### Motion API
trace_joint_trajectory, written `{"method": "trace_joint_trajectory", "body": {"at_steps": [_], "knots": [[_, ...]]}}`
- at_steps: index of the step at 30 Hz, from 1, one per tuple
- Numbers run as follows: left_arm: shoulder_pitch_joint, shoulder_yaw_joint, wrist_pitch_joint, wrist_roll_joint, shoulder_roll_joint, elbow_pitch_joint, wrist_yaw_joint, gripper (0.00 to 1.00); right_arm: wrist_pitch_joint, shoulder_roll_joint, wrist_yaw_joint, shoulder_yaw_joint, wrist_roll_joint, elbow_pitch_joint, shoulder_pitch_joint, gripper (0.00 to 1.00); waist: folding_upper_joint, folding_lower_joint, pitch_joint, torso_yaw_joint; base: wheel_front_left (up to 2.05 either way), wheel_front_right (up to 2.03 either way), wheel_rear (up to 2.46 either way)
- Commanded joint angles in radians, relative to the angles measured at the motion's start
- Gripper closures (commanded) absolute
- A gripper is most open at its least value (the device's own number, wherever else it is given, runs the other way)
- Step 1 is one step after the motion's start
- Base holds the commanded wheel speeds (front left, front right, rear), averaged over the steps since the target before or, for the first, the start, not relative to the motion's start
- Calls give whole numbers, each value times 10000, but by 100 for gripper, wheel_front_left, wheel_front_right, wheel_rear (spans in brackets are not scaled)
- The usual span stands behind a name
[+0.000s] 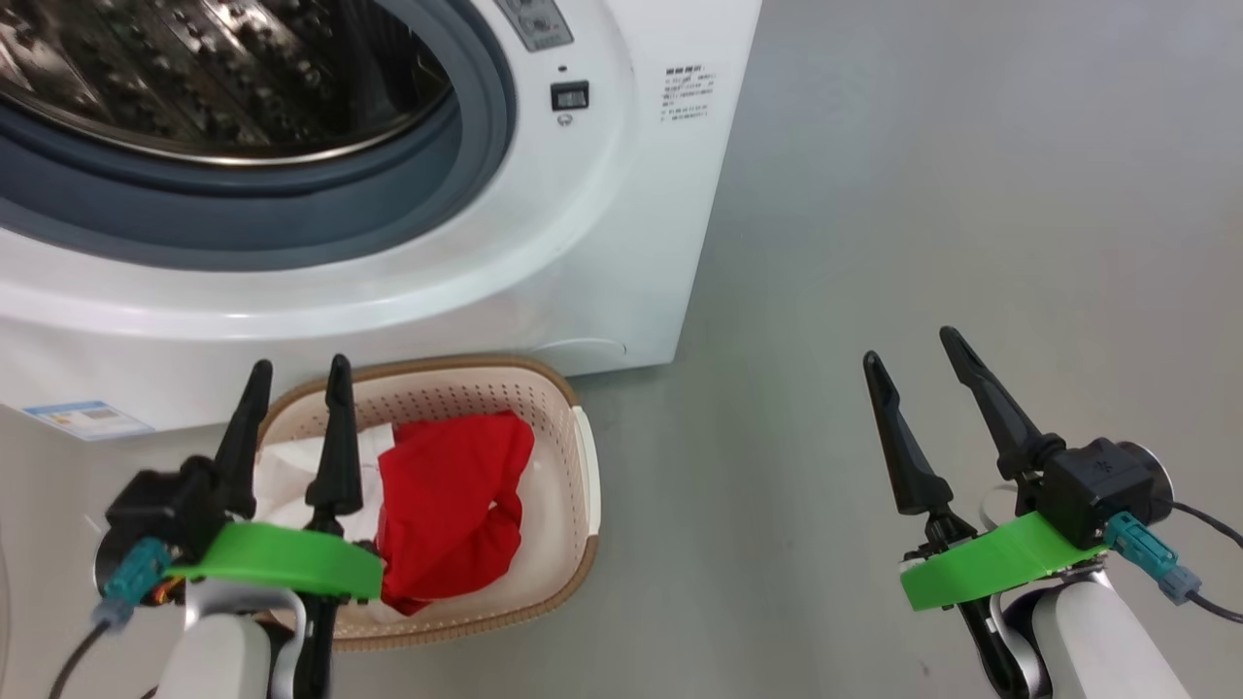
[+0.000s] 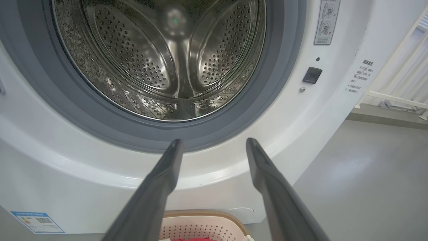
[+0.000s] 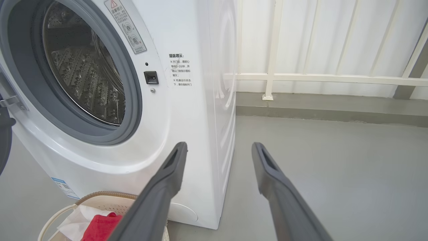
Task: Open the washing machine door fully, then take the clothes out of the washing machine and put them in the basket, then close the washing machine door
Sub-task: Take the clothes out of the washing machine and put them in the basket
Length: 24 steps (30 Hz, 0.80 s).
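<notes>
We look down at the washing machine [image 1: 592, 223], a white front-loader filling the upper left of the head view. Its round mouth stands uncovered, and we see the grey rubber ring [image 1: 291, 218] and, within it, the perforated steel drum [image 2: 160, 60]. At the far left edge of the right wrist view, a dark curved sliver beside a metal hinge seems to be the washing machine door [image 3: 4, 147], swung aside; we cannot tell how far.

The basket [image 1: 466, 398], cream-white with a brown rim, sits on the grey floor [image 1: 923, 194] just in front of the machine's lower front. The clothes [image 1: 452, 505] lie inside it: a bright red bundle towards the right, with white fabric to its left. A small blue label [image 1: 87, 419] is stuck low on the machine's front, left of the basket.

The left gripper [image 1: 300, 365] hangs above the basket's left half, its two dark fingers spread wide and holding nothing; they point up towards the machine's mouth. The right gripper [image 1: 910, 346] hovers over bare floor, well apart from the basket and to the right of the machine, its fingers likewise wide and holding nothing. Beyond the machine's side stands a white railing [image 3: 274, 50].
</notes>
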<state>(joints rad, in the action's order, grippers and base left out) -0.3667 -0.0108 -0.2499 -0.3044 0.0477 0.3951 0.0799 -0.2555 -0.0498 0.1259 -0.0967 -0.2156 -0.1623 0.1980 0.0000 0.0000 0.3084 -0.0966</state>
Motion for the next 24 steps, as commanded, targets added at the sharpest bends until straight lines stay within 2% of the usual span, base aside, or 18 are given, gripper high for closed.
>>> {"method": "trace_joint_trajectory", "body": {"at_steps": [1, 10, 20, 24], "knots": [[317, -267, -118, 182, 141, -602, 38, 0, -63, -4, 48, -118, 134, 231, -158, 0, 0, 0, -462, 104, 0, 0, 0], [1733, -185, -118, 580, 65, -2211, -393, 0, -63, -4, 48, -30, 234, 184, -475, 0, 0, 0, -1349, 109, 0, 0, 0], [3006, -68, 94, 448, 66, -3233, -576, 0, -63, -4, 48, 212, 518, 127, -875, 0, 0, 0, -2147, 165, 0, 0, 0], [3475, 18, 183, 601, 297, -3451, -548, 0, -63, -4, 48, 263, 593, 122, -1090, 0, 0, 0, -2525, 149, 0, 0, 0]]}}
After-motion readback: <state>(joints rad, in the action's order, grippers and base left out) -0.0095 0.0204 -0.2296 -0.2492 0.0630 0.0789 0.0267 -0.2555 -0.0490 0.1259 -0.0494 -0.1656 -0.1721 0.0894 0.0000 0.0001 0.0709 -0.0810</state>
